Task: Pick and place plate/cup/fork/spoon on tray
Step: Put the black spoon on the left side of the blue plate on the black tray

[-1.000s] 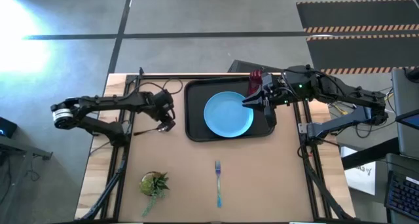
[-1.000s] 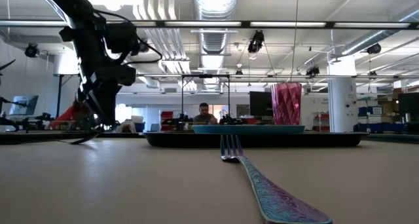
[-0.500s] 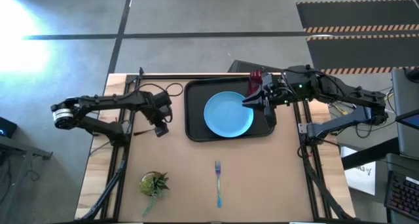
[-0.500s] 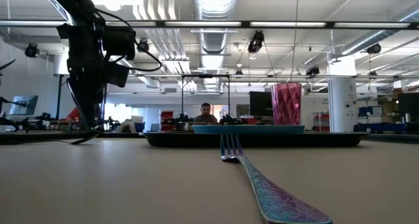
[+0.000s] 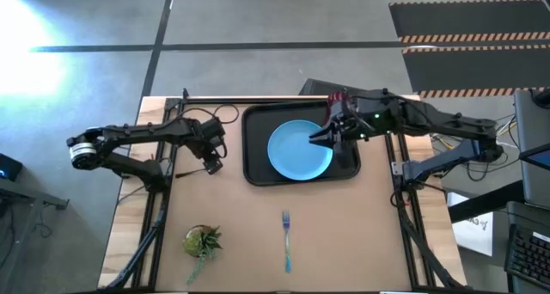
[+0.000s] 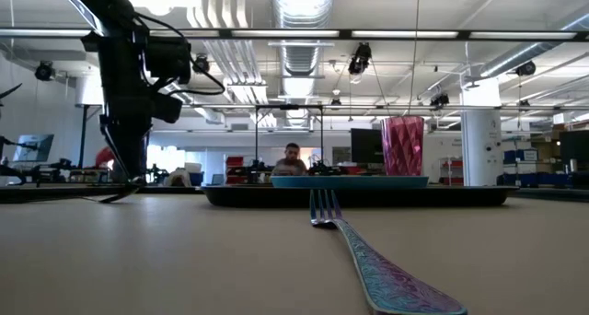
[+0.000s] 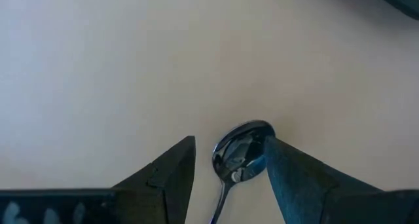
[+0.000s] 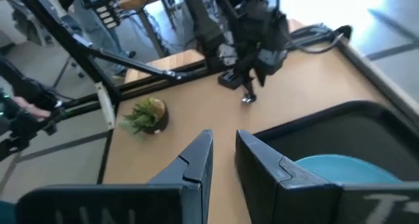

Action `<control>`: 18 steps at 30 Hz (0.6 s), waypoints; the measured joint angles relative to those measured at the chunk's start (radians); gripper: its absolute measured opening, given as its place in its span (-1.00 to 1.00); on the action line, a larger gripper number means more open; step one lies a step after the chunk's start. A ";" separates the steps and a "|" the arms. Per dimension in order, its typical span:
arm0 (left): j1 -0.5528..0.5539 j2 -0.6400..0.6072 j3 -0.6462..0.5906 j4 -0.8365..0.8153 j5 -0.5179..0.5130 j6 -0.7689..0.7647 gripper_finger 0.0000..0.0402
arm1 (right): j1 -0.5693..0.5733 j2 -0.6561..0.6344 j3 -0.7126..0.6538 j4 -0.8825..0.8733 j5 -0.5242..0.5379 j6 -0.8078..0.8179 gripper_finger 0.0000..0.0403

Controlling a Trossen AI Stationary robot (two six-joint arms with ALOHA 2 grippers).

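- The left pincer (image 5: pixel 212 163) is seen left of centre in the high view, just left of the tray (image 5: pixel 254 175), pointing down at the worktop (image 5: pixel 344 234).
- In the left wrist view the left pincer (image 7: pixel 227 164) is partly open, with the bowl of the spoon (image 7: pixel 241 160) lying between its two fingers (image 7: pixel 171 171); nothing is gripped, and the spoon rests on the worktop (image 7: pixel 131 67).
- The right pincer (image 5: pixel 320 136) is held over the right edge of the plate (image 5: pixel 296 151), right of centre in the high view.
- In the right wrist view the fingers (image 8: pixel 195 160) of the right pincer (image 8: pixel 222 160) are narrowly parted, and nothing is seen between them.
- The plate lies inside the tray, in the middle of the high view; in the low view it (image 6: pixel 350 180) shows as a thin blue edge above the tray's rim (image 6: pixel 479 198).
- The cup (image 6: pixel 402 145) stands upright at the right end of the tray in the low view; in the high view it (image 5: pixel 336 99) is partly hidden by the right arm at the tray's upper right corner.
- The fork (image 5: pixel 286 239) lies on the worktop at lower centre of the high view, well apart from the tray, tines toward it.
- A small potted plant (image 5: pixel 202 241) stands at lower left of the high view.
- A person (image 6: pixel 291 158) is seen far behind the tray in the low view.
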 joint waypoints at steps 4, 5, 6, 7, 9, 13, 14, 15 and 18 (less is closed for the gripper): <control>0.000 0.005 -0.006 0.007 0.004 0.001 -0.17 | 0.000 0.022 0.000 0.001 -0.042 0.019 -0.72; 0.000 0.011 -0.006 0.011 0.009 0.004 -0.17 | 0.002 0.024 0.000 0.001 -0.043 0.020 -0.72; 0.000 0.018 -0.007 0.013 0.016 0.009 -0.17 | 0.003 0.026 0.000 0.000 -0.043 0.020 -0.72; 0.000 0.029 -0.007 0.012 0.026 0.013 -0.17 | 0.003 0.028 0.000 0.002 -0.044 0.020 -0.72; 0.000 0.062 -0.007 0.012 0.037 0.020 -0.17 | 0.003 0.028 0.000 0.006 -0.043 0.020 -0.72; 0.000 0.144 -0.007 0.012 0.044 0.024 -0.17 | 0.003 0.023 0.000 0.020 -0.044 0.023 -0.72; 0.000 0.164 -0.007 0.013 0.056 0.028 -0.17 | 0.003 0.022 0.000 0.024 -0.044 0.023 -0.72; 0.000 0.181 -0.007 0.015 0.066 0.037 -0.17 | 0.003 0.020 0.000 0.030 -0.045 0.023 -0.72; 0.001 0.216 -0.002 0.019 0.083 0.066 -0.17 | 0.002 0.014 0.000 0.035 -0.044 0.023 -0.72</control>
